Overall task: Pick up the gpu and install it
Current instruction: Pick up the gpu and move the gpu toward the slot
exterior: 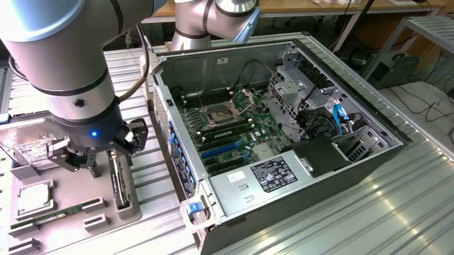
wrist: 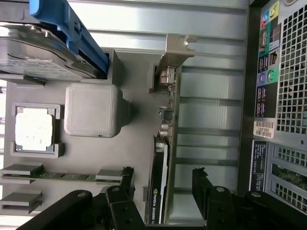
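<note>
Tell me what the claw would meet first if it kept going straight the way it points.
Probably the thin dark circuit card with the silver bracket, standing on edge in the grey plastic tray: the open claw is lined up over it, fingers either side. Depth unclear.

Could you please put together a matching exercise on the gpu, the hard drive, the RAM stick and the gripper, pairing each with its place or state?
Column one:
1 gpu
2 hard drive
3 RAM stick
4 gripper

Column two:
A boxy and silver
B jaws open, holding nothing
C standing on edge in the grey holder
D green, lying flat between small grey supports

Pairs: 1-C; 2-A; 3-D; 4-B
</note>
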`<state>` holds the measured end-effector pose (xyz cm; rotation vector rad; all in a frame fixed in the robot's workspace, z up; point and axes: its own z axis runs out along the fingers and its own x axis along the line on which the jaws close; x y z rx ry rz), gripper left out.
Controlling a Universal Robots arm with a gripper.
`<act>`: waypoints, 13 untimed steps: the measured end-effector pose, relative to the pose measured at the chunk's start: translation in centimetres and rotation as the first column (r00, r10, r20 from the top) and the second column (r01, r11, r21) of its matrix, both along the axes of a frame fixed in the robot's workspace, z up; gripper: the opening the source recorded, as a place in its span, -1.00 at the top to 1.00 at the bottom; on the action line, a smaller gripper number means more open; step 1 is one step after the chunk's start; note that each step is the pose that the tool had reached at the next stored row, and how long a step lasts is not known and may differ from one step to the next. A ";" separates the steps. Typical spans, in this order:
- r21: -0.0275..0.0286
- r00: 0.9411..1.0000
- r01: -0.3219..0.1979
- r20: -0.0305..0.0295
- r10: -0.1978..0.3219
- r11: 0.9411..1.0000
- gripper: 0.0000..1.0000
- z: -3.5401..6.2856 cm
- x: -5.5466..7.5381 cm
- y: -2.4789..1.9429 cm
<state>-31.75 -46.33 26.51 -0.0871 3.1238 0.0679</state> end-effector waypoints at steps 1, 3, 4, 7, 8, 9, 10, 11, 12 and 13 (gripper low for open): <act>0.000 1.000 0.000 0.000 0.000 1.000 -0.21 -0.08 -0.1 0.01; 0.000 1.000 0.001 0.001 -0.001 1.000 -0.21 -0.22 -0.1 0.00; 0.000 1.000 0.002 0.001 -0.002 1.000 -0.21 -0.28 -0.1 0.00; 0.000 1.000 0.012 0.000 -0.012 1.000 -0.21 -0.61 -0.1 0.00; 0.000 1.000 0.017 0.001 -0.017 1.000 -0.21 -0.69 -0.1 0.01; 0.000 1.000 0.025 0.000 -0.025 1.000 -0.21 -0.75 -0.1 0.01; 0.000 1.000 0.031 0.000 -0.031 1.000 -0.21 -0.80 -0.1 0.01; 0.000 0.999 0.036 0.000 -0.036 0.999 -0.21 -0.85 -0.1 0.01; 0.000 0.999 0.037 0.000 -0.037 0.999 -0.21 -0.89 -0.1 0.00; 0.000 0.999 0.037 0.001 -0.037 0.999 -0.21 -0.96 -0.1 0.00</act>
